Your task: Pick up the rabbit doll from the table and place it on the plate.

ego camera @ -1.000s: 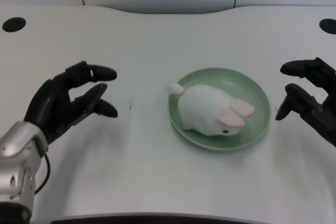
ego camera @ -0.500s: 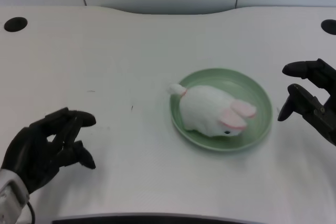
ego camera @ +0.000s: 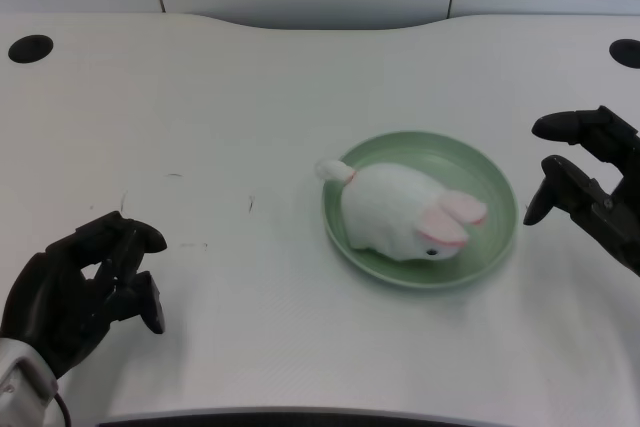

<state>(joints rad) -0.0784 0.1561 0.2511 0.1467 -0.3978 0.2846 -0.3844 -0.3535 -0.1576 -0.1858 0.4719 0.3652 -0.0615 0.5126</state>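
1. Left hand [ego camera: 82, 287]: low at the near left table edge, well apart from the plate; fingers curled inward, holding nothing.
2. Rabbit doll [ego camera: 405, 213]: white with pink ears, lying on its belly inside the plate, tail end poking over the left rim. Placement judged done; nothing left but parking the arm.
3. Plate [ego camera: 498, 197]: pale green, round, right of centre on the white table [ego camera: 250, 107].
4. Right hand [ego camera: 590, 182]: idle beside the plate's right rim, not touching.
5. Obstructions: none seen; two dark holes at the far corners.
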